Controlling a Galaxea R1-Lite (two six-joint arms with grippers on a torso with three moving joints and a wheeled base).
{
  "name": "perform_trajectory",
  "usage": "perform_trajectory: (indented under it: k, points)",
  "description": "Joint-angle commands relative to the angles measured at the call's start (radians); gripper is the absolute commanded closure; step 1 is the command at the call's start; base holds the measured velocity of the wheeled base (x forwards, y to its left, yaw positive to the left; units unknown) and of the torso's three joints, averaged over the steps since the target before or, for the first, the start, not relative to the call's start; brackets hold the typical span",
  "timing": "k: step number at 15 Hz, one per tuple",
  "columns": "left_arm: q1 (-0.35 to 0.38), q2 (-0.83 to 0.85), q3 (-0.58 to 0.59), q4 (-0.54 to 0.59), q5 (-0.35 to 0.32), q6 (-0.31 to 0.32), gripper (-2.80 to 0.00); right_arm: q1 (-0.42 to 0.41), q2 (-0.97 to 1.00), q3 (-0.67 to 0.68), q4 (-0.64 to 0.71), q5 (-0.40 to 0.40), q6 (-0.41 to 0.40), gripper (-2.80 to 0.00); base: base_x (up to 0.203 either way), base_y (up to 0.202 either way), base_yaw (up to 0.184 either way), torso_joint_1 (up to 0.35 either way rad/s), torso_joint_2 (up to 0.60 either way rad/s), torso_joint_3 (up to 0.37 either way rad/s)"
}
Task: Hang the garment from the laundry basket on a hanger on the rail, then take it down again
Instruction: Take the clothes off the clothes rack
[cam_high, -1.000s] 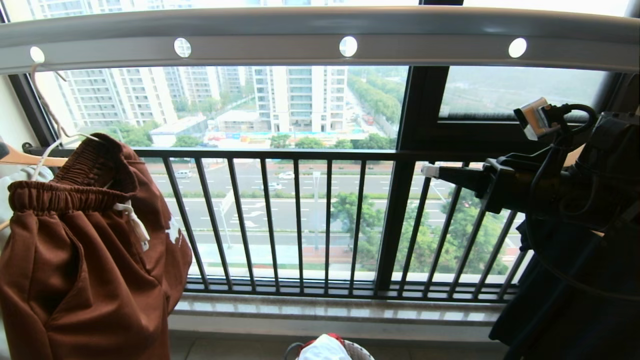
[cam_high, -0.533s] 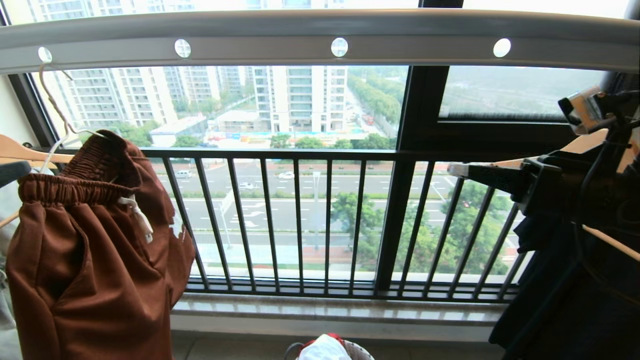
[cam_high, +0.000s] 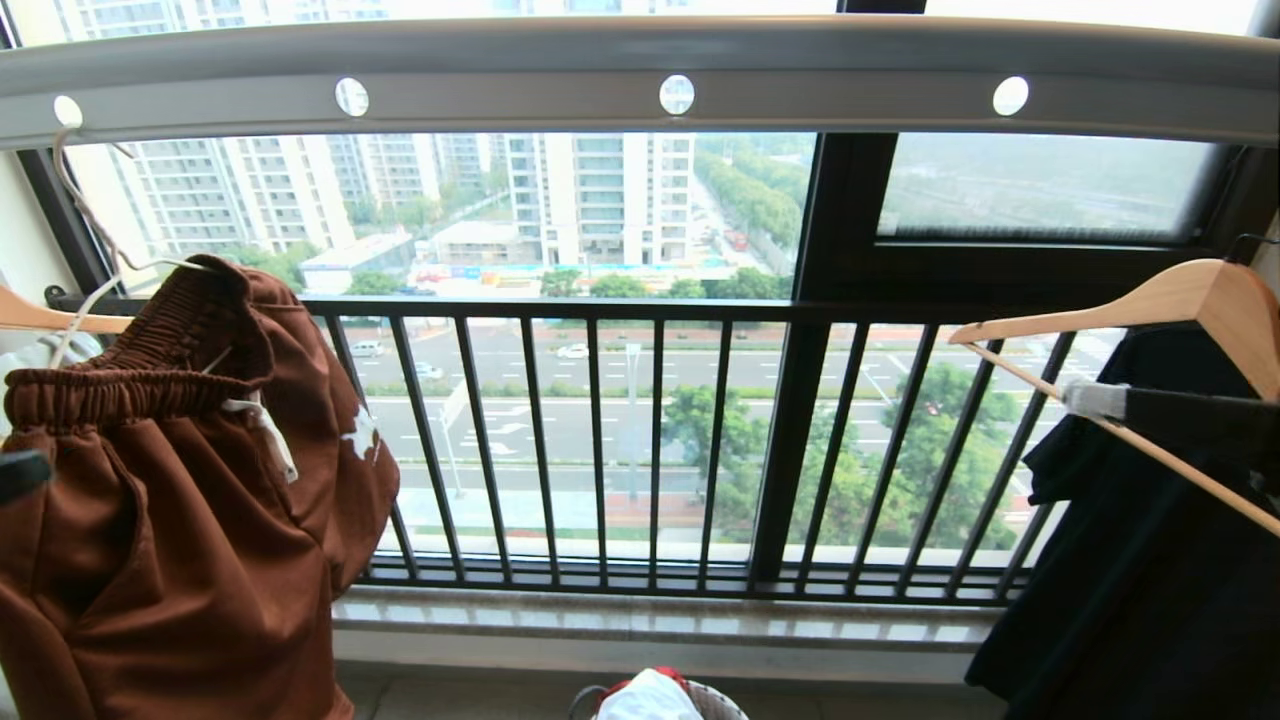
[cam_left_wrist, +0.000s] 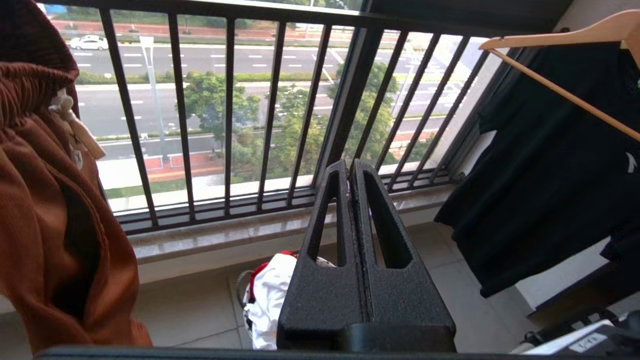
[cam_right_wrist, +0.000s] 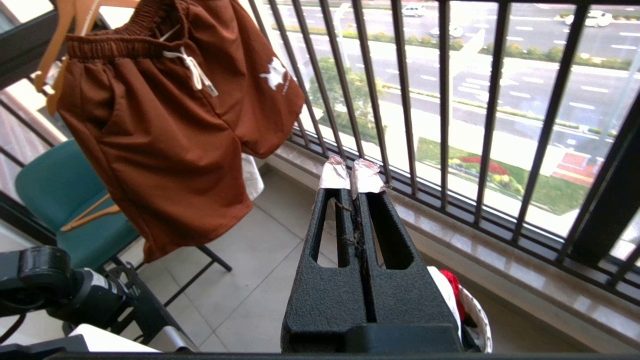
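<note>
The rust-brown shorts (cam_high: 190, 500) hang on the thin cream-white hanger (cam_high: 85, 215), whose long hook sits in a round hole at the far left end of the grey rail (cam_high: 640, 75). The gathered waistband is draped over the hanger, the white drawstring dangles at the front, and the small white print shows on the leg nearer the black window railing (cam_high: 600, 450).

Both pairs of fingers are pressed together with nothing between them. The left gripper (cam_left_wrist: 351, 167) points toward the railing and the stone sill; the shorts hang well off to one side of its fingers, apart from them. Below and just past its fingertips the laundry basket (cam_left_wrist: 241, 292) stands on the tiled floor, with a white cloth (cam_left_wrist: 267, 295) and a bit of red inside. In the head view only a dark tip of this arm shows at the left edge, in front of the shorts.

The right gripper (cam_right_wrist: 352, 167), its fingertips wrapped in pale tape, also points at the railing. The shorts hang apart from it, off to one side and above a teal chair (cam_right_wrist: 60, 195), and the basket rim lies just beneath the fingers' base. In the head view its taped tip reaches in from the right edge, crossing the lower bar of a light-wood hanger (cam_high: 1150, 305) that carries a dark garment (cam_high: 1130, 560).
</note>
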Motion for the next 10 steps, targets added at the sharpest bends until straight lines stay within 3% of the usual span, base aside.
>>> perform_trajectory:
  k: [1,5,8,10]
  points:
    - [-0.010,-0.153,0.047,0.039,-0.011,-0.010,0.00,0.000,-0.192,0.012,0.109,-0.050,-0.004,0.00,0.000,0.000,0.000,0.000,0.00,0.000]
    - [0.108,-0.294,0.130,0.064,0.063,-0.015,0.00,0.000,-0.447,0.013,0.371,-0.171,-0.010,0.00,0.000,0.000,0.000,0.000,0.00,0.000]
    - [0.224,-0.362,0.174,0.065,0.076,-0.021,0.00,0.000,-0.597,0.012,0.549,-0.281,-0.012,0.00,0.000,0.000,0.000,0.000,0.00,0.000]
    - [0.251,-0.420,0.214,0.065,0.074,-0.022,0.00,-0.003,-0.686,0.013,0.643,-0.348,-0.028,0.00,0.000,0.000,0.000,0.000,0.00,0.000]
